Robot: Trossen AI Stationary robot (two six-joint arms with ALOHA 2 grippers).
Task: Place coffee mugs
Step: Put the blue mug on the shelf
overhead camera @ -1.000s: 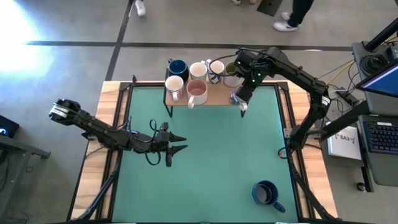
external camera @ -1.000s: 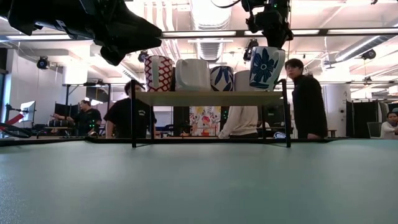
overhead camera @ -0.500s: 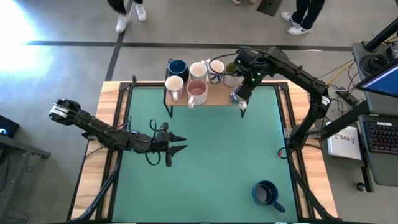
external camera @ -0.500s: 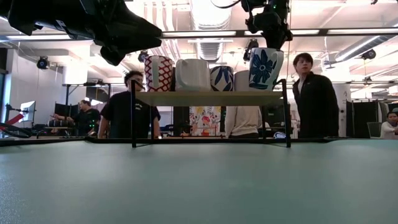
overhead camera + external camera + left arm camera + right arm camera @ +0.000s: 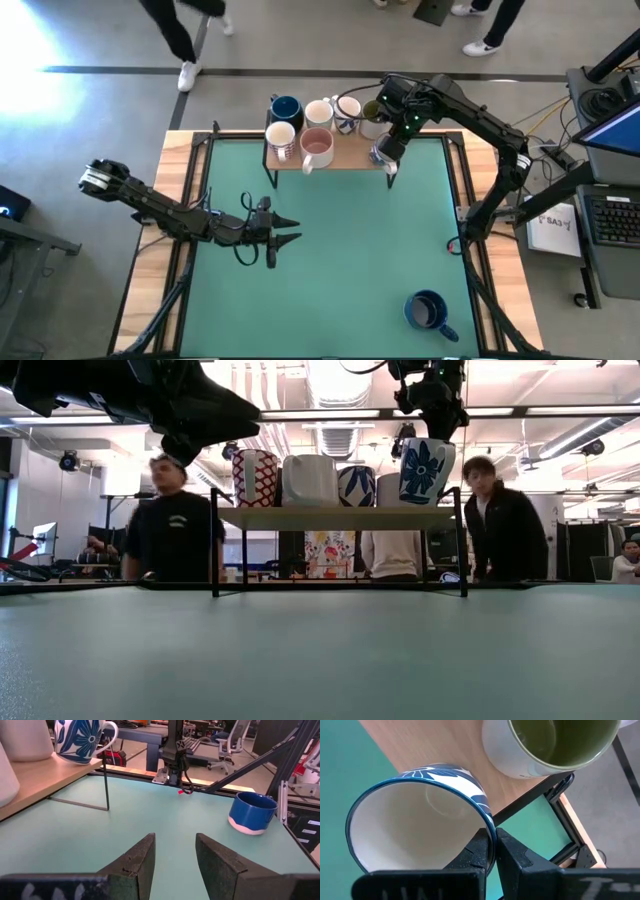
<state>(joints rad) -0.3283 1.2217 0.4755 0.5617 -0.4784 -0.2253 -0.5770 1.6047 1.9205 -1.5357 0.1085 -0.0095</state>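
Note:
A white mug with a blue flower pattern (image 5: 427,468) stands at the right end of the wooden shelf (image 5: 330,517), a little tilted, its base at the board. My right gripper (image 5: 494,837) is shut on it from above. Several other mugs stand on the shelf, among them one olive-green inside (image 5: 555,740), a pink one (image 5: 317,146) and a dark blue one (image 5: 287,108). Another dark blue mug (image 5: 428,310) stands on the green table near its right front. My left gripper (image 5: 292,232) hovers open over the table's left middle, holding nothing. My right gripper pinches the patterned mug's rim (image 5: 487,827), one finger inside the mug and one outside its wall. The fingers come from above, pointing steeply down. The mug is mouth up and slightly tilted, its base (image 5: 75,761) at the shelf board; whether it rests there I cannot tell.
The shelf stands on thin black legs (image 5: 106,782) at the table's far edge. Open green table (image 5: 350,250) lies between the shelf and the blue mug. People move about in the room behind the table (image 5: 175,520).

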